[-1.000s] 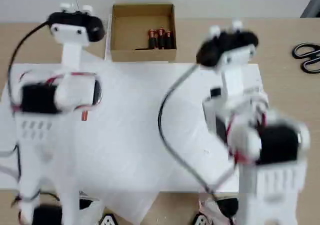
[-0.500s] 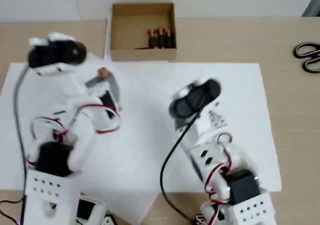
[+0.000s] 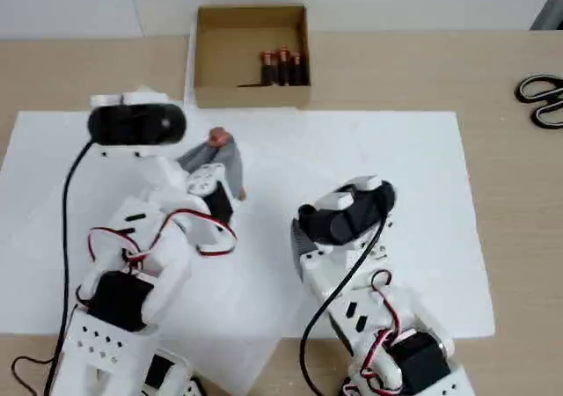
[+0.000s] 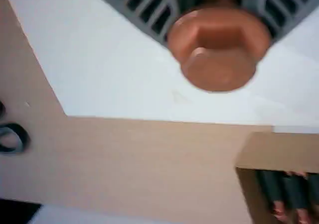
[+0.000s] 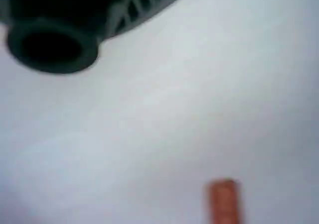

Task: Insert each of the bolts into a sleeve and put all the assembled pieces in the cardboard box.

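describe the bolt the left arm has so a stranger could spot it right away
Start at the white sheet in front of the box and find the left arm's hand over it. Pinched in that hand is an orange bolt with a hexagonal head. Unlike the bolts in the box, it has no black sleeve on it.

White sheet [image 3: 422, 158]: you see it spread flat over the table [image 3: 396, 70].
Scissors [image 3: 540, 99]: lying on bare tabletop, beyond the sheet's right edge.

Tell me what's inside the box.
Three assembled pieces lie side by side in the box, orange bolt heads showing. The shanks are hidden inside the dark sleeves.
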Action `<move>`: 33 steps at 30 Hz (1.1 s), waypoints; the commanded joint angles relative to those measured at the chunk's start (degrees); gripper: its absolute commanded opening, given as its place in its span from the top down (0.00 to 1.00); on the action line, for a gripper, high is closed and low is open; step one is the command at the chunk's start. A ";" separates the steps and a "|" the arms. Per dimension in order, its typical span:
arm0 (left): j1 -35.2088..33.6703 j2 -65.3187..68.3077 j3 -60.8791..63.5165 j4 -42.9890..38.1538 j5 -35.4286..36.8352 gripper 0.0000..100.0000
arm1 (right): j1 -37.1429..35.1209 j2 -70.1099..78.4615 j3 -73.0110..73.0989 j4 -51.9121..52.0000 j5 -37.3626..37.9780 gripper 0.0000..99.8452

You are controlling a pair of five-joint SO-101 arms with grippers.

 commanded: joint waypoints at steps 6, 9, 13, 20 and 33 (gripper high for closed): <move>6.15 -1.41 -0.31 -1.76 0.18 0.99 | -5.85 -1.10 -0.26 -1.80 -0.09 1.00; 8.18 -1.41 -0.31 -1.76 0.18 0.99 | -7.60 -0.75 -0.26 -1.80 3.08 1.00; 8.79 -1.58 -0.31 -1.49 0.35 0.99 | -7.60 -0.84 1.23 -1.89 4.13 1.00; 10.02 -1.67 -0.31 1.85 0.35 0.99 | -7.43 -0.84 1.49 -3.65 4.13 1.00; 10.29 -1.67 -0.31 5.10 5.71 0.99 | -7.34 -0.75 1.58 -3.82 4.22 1.00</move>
